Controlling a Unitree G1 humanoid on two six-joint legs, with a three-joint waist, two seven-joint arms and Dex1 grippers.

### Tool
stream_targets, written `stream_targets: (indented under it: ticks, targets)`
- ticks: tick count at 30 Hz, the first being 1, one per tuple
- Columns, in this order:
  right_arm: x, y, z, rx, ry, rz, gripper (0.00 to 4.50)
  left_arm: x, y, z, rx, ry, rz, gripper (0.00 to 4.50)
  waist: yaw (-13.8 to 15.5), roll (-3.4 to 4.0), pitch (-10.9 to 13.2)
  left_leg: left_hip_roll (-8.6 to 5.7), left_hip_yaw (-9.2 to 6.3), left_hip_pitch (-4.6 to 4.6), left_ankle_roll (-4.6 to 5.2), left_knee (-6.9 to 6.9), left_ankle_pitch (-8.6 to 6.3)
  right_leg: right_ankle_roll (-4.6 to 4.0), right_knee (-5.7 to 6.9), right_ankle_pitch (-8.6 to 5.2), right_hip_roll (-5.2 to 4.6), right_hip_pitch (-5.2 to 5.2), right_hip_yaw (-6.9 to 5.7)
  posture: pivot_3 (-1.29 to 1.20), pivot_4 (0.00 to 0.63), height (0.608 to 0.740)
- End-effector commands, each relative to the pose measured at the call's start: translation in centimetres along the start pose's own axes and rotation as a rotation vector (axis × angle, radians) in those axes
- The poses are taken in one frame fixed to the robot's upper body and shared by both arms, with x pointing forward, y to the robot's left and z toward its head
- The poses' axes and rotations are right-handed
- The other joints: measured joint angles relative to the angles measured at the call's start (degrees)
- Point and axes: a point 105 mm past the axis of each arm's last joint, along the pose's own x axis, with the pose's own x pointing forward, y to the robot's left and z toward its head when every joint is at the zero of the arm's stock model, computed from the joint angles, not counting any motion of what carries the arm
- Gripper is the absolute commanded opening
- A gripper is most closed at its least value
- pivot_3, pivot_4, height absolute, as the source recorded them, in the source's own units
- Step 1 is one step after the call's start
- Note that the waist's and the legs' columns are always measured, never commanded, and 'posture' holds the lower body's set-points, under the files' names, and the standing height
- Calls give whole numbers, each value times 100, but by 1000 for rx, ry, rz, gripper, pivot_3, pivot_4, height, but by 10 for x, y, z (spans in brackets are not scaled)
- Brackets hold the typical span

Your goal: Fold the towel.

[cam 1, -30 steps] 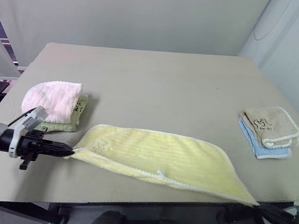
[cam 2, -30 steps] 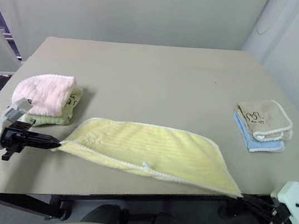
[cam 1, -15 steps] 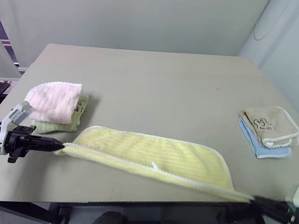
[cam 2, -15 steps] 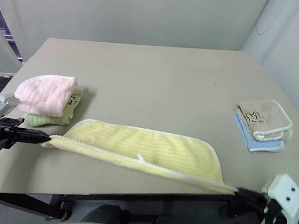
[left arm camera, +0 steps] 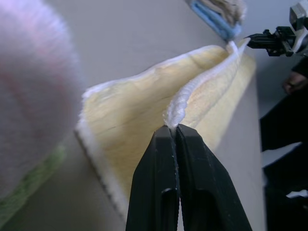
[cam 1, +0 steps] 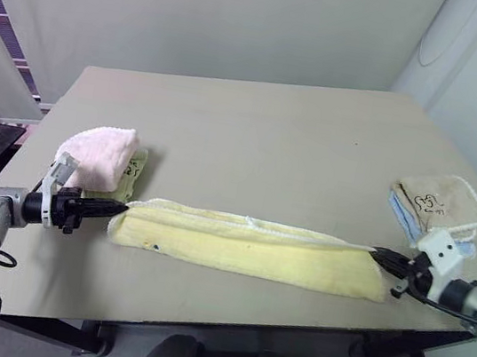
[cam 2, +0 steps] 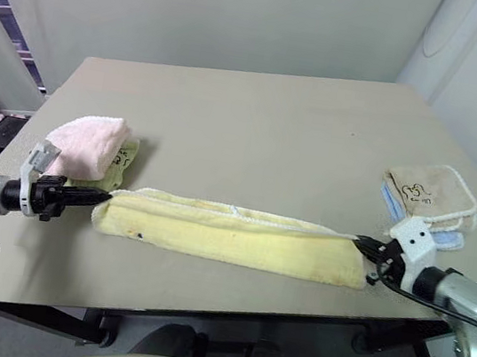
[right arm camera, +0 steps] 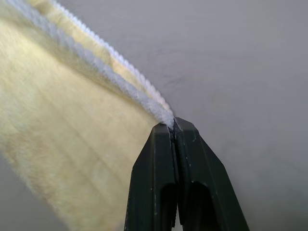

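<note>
Pale yellow towel [cam 1: 246, 247] folded into a long strip along the bench's [cam 1: 263, 137] near edge, left fingers [left arm camera: 174, 137] and right fingers [right arm camera: 174, 129] each clenched on a corner.

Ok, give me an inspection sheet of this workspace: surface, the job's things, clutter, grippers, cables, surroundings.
Surface: beige table, flat.
Job's things: pale yellow towel folded lengthwise into a long strip near the front edge.
Clutter: pink towel on a green one at the left; beige towel on a blue one at the right.
Grippers: left gripper shut on the towel's left end; right gripper shut on its right end.
Cables: black ones on both arms.
Surroundings: plain walls behind.
</note>
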Motion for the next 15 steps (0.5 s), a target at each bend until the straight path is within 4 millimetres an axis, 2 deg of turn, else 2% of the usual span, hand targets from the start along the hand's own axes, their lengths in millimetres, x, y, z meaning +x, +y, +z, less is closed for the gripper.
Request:
stream_targets:
  ticks: [1,8,11,15]
  targets:
    - [5,-9,9,-28,-35,-53,0,6,-10,-7,52,-30,5,35,-12,1,-3,0,4,2,4,-1,-3,0,-2,0,0,2,6,0,0,740]
    - [20,-22,16,9,-88,-145,0,31,-13,-4,78,-71,48,35,124,-8,-7,0,2,11,3,12,-3,8,3,26,3,11,2,0,0,740]
    - [21,-24,18,21,-106,-162,0,31,-9,6,74,-102,73,35,170,-8,-7,-1,2,27,3,15,-3,8,2,28,4,32,2,0,0,740]
    - [20,-16,18,21,-112,-135,0,24,-10,27,94,-140,79,35,165,-11,-9,-1,1,26,3,16,-2,9,0,29,5,29,0,0,0,740]
